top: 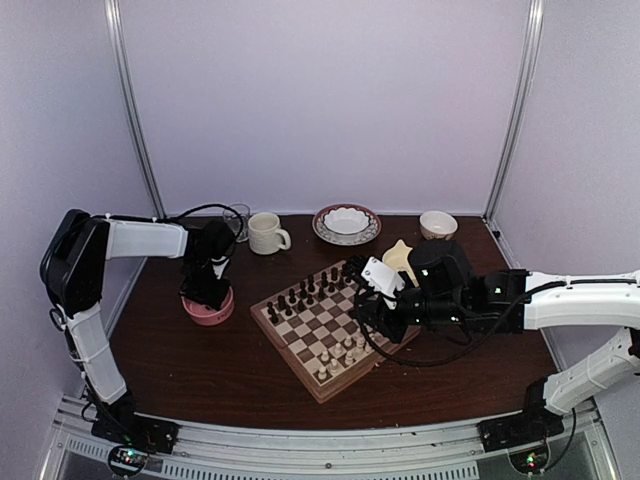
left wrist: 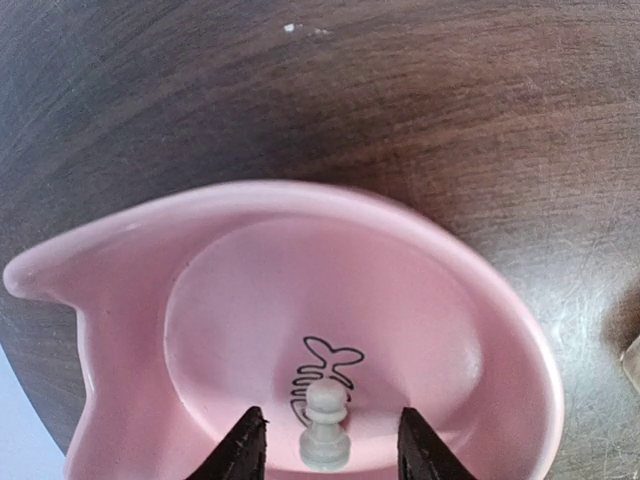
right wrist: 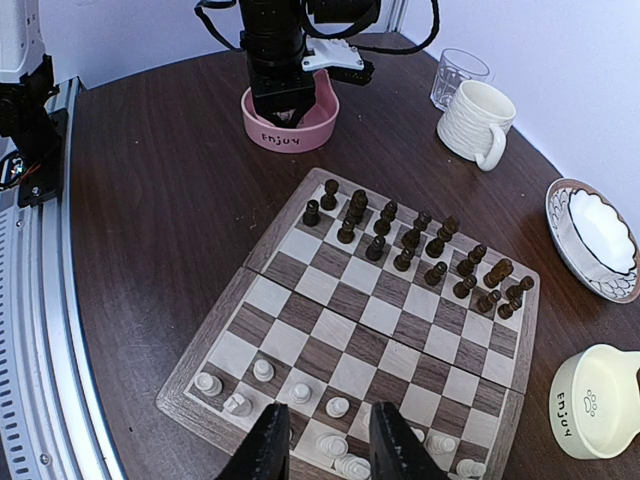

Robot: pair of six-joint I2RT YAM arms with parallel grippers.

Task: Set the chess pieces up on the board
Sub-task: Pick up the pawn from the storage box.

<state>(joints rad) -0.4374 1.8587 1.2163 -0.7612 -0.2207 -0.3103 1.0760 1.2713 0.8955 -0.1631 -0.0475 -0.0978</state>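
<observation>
- The left pincer (left wrist: 326, 455) stands parted astride a cream pawn (left wrist: 325, 425) in the pink bowl (left wrist: 480, 330), apparently poised to pinch it.
- The right pincer (right wrist: 330, 425) hovers parted and empty over the chess pieces (right wrist: 262, 371) lining the board (right wrist: 350, 300).
- From above, the pink bowl sits on the worktop (top: 200, 360) at the board's 9 o'clock.

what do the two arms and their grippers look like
Both have white tubular links with black joints: the left arm and the right arm. Black cables loop near each wrist. The left gripper and right gripper both have black, tapering wedge fingers.
</observation>
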